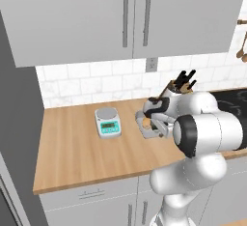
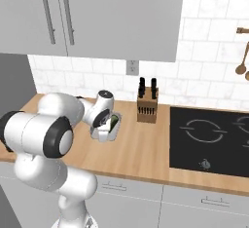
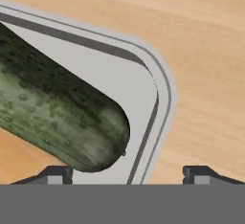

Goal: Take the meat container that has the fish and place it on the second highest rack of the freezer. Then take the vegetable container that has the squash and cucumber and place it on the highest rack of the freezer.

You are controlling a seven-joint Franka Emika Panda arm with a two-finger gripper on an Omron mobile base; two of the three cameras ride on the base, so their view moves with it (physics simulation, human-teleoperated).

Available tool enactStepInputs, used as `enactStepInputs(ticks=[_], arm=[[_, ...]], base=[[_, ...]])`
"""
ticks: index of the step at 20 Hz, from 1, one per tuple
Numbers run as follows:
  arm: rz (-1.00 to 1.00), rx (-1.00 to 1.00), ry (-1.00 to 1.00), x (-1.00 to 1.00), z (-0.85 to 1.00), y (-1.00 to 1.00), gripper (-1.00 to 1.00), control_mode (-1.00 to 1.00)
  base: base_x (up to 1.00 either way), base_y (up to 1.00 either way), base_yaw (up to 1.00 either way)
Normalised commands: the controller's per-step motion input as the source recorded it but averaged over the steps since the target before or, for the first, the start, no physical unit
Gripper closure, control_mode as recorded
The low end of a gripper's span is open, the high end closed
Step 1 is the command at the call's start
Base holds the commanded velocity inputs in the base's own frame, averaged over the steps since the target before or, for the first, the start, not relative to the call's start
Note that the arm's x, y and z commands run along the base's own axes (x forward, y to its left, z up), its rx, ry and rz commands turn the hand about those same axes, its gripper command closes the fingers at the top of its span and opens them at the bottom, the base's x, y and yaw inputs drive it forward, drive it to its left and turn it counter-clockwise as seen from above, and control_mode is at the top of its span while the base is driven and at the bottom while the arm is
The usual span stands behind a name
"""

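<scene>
The vegetable container (image 3: 143, 89), a pale grey tray with a raised rim, sits on the wooden counter (image 1: 72, 148). In it lies the dark green cucumber (image 3: 57, 113), and an orange-tan patch of the squash (image 3: 14, 158) shows beside it. The squash (image 1: 143, 121) and the cucumber (image 2: 113, 121) also show from the base cameras. My gripper (image 3: 128, 175) is low over a corner of the container (image 2: 111, 130). It is open, and its fingertips (image 3: 55, 174) stand wide on either side of the rim. The meat container, the fish and the freezer's racks are out of view.
A small kitchen scale (image 1: 108, 122) stands left of the container. A knife block (image 2: 147, 106) stands behind it and a black cooktop (image 2: 209, 134) lies to the right. Wall cupboards (image 1: 96, 17) hang overhead. A tall dark grey cabinet side (image 1: 17, 138) closes the counter's left end.
</scene>
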Motion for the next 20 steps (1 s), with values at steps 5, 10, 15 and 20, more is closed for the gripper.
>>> enactStepInputs(ticks=[5,10,15,20], arm=[[0.00,0.00,0.01,0.11,-0.41,0.00,-1.00,-1.00],[0.00,0.00,0.00,0.02,-0.31,0.00,-1.00,-1.00],[0.00,0.00,-0.02,-0.32,-0.11,0.00,-1.00,-1.00],[0.00,0.00,0.00,-0.29,-0.02,0.00,-1.00,-1.00]], base=[[0.00,0.00,0.00],[0.00,0.00,0.00],[0.00,0.00,0.00],[0.00,0.00,0.00]])
